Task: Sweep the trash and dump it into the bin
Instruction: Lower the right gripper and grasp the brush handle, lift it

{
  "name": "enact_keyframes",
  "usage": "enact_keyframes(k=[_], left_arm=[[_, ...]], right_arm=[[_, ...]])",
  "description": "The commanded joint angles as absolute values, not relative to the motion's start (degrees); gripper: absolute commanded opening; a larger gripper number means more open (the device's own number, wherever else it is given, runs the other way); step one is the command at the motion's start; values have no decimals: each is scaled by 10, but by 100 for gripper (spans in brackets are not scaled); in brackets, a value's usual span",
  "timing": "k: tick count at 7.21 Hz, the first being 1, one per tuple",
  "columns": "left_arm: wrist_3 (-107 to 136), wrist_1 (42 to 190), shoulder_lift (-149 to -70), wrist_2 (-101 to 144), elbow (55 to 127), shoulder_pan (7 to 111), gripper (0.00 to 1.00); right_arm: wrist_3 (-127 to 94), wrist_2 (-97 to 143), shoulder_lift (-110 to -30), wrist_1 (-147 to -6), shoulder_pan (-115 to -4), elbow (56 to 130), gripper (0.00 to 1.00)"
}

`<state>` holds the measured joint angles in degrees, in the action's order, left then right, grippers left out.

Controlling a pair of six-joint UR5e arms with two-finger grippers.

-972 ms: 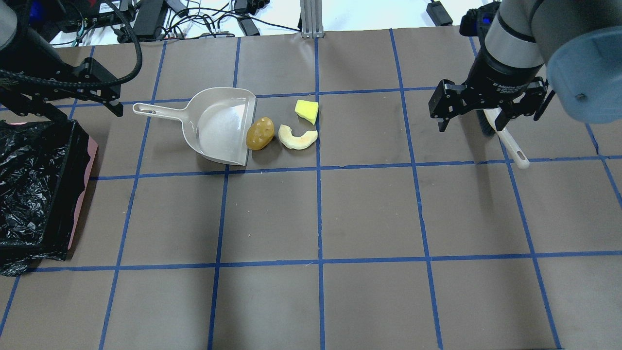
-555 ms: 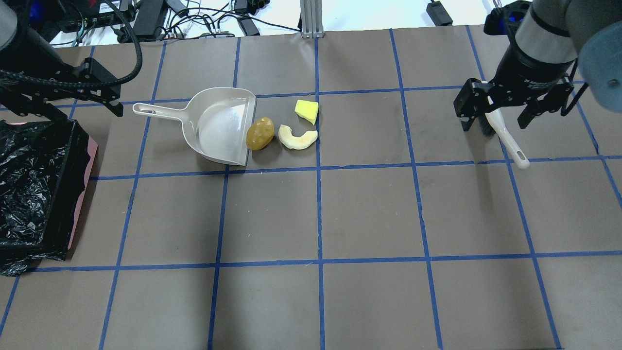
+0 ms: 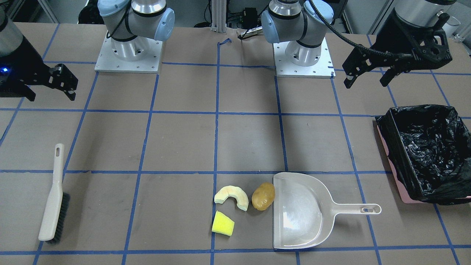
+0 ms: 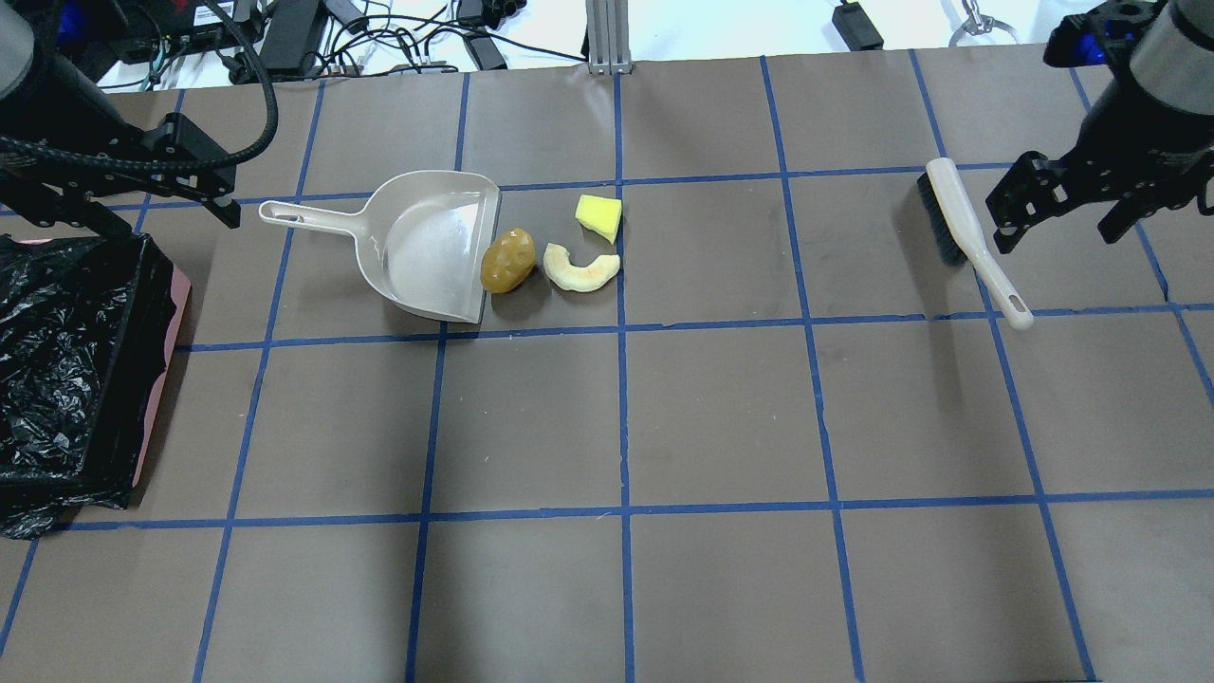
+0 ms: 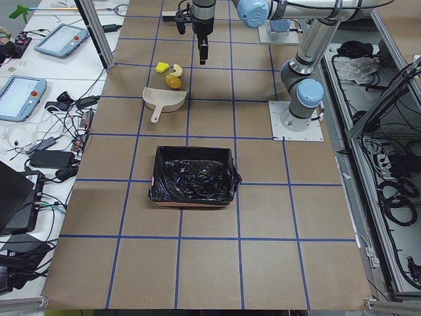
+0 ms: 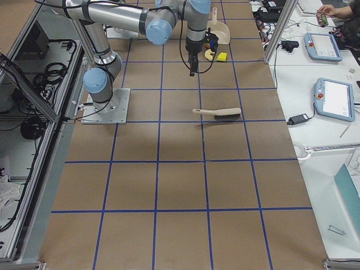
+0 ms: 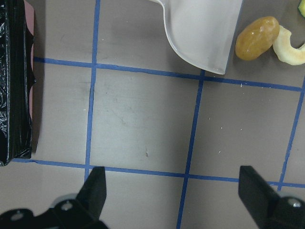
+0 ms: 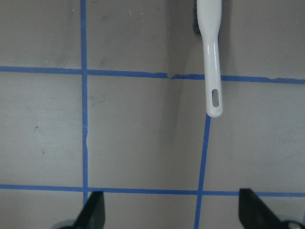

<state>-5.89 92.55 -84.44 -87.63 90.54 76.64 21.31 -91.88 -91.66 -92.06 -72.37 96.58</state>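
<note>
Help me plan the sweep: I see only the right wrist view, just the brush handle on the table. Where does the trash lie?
Observer: The potato lies right at the open lip of the dustpan, with the crescent slice and yellow wedge just beyond it, all outside the pan.
Operator: Where is the bin?
Observer: The bin stands off the dustpan's handle side, at the table's end on the robot's left.
Operator: Is the left pincer busy?
Observer: No, the left pincer is open, empty, raised above the table.
</note>
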Motion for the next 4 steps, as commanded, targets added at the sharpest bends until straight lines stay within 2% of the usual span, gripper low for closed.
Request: enact_keyframes(k=[1,4], left_arm=[[-59,925,-844,-876,905,766,100],[-59,925,-844,-876,906,766,100]], right_arm=[[250,-920,-890,-950,-691,992,99],[254,-918,-823,-989,-671,1006,96]])
